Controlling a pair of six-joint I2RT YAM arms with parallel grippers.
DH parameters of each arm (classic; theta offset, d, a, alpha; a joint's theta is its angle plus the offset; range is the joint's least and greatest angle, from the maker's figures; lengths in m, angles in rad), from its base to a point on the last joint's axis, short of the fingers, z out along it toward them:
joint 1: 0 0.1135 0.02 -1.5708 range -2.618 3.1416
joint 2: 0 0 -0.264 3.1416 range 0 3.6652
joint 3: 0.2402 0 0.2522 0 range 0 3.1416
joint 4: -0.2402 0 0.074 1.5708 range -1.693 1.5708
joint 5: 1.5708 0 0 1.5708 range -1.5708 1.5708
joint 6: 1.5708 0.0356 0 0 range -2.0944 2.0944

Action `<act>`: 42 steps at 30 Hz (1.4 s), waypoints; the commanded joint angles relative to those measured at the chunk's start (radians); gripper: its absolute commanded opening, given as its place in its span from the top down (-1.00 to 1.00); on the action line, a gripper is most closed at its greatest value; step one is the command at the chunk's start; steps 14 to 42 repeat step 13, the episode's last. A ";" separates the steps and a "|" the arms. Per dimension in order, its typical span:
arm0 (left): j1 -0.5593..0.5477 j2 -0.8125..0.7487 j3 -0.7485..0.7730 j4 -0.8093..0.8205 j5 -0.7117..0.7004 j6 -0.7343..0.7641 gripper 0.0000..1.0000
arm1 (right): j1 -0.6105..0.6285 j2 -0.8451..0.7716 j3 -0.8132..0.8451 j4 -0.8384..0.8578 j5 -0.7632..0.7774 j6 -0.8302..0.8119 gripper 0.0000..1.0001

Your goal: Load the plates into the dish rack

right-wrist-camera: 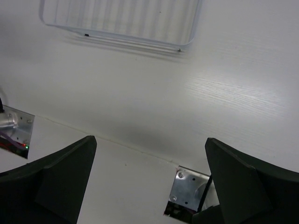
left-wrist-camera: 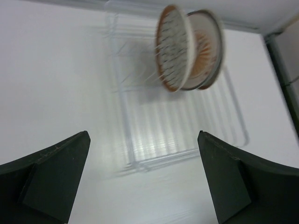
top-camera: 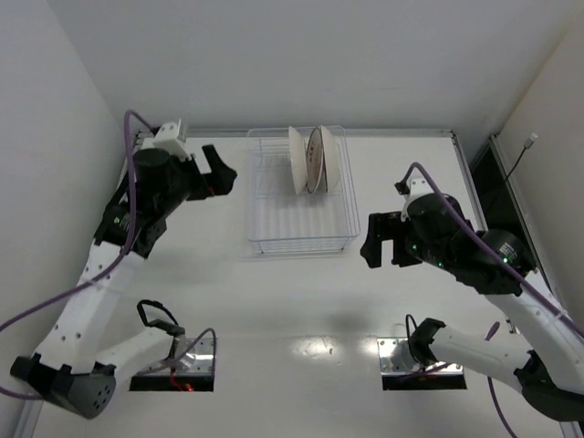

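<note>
Starting at your near edge: white worktop (top-camera: 301, 301) runs out toward the far wall. Your right gripper (top-camera: 383, 242) hangs over it just right of the dish rack (top-camera: 301, 245), beside the near corner. Its fingers (right-wrist-camera: 56, 182) are spread wide, nothing between them. Your left gripper (top-camera: 217, 173) sits farther back, left of the rack and apart from it. Its fingers (left-wrist-camera: 51, 179) are likewise spread wide and empty. The rack lies flat at centre, toward the far side. The plates (top-camera: 312, 160) stand on edge in its far end, packed close. The scale-patterned plate (left-wrist-camera: 173, 46) faces your left wrist camera, with the orange-centred plate (left-wrist-camera: 205, 46) right behind it. Anything further back is too hidden to make out.
</note>
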 commanded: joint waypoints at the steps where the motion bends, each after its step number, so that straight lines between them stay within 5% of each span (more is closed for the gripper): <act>1: 0.002 -0.157 -0.156 -0.085 -0.216 0.061 -1.00 | -0.003 -0.140 -0.123 0.210 -0.010 0.012 -1.00; 8: -0.007 -0.474 -0.489 0.015 -0.243 0.041 -1.00 | -0.003 -0.208 -0.388 0.469 0.049 -0.017 -1.00; 13: -0.056 -0.548 -0.495 -0.011 -0.252 0.022 -1.00 | 0.006 -0.208 -0.505 0.575 0.075 0.046 -1.00; 42: -0.056 -0.548 -0.495 -0.011 -0.252 0.022 -1.00 | 0.006 -0.208 -0.505 0.575 0.075 0.046 -1.00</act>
